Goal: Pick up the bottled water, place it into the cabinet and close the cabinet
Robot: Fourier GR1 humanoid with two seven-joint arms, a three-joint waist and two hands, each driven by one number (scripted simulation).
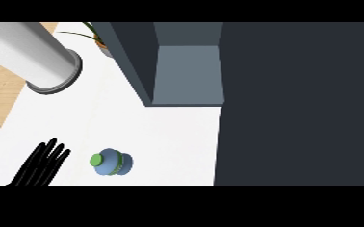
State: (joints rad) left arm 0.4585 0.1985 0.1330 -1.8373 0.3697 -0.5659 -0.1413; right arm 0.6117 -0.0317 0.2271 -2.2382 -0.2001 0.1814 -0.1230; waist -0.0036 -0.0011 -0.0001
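Blue bottled water [112, 162] with green cap, white tabletop [163, 139], dark slate-blue cabinet [284, 101], black hand [41, 166].

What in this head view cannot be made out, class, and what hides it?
- Right hand: not in view.
- Left hand: palm cut off by the lower edge.
- Cabinet: the back of its inside is hidden; the door fills the right side.
- Plant: mostly behind the cabinet wall.

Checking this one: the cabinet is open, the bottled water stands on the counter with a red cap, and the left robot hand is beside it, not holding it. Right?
Not quite. The head view shows the bottled water with a green cap, not red. The rest holds: the cabinet is open, and the left robot hand is open beside the bottle, not holding it.
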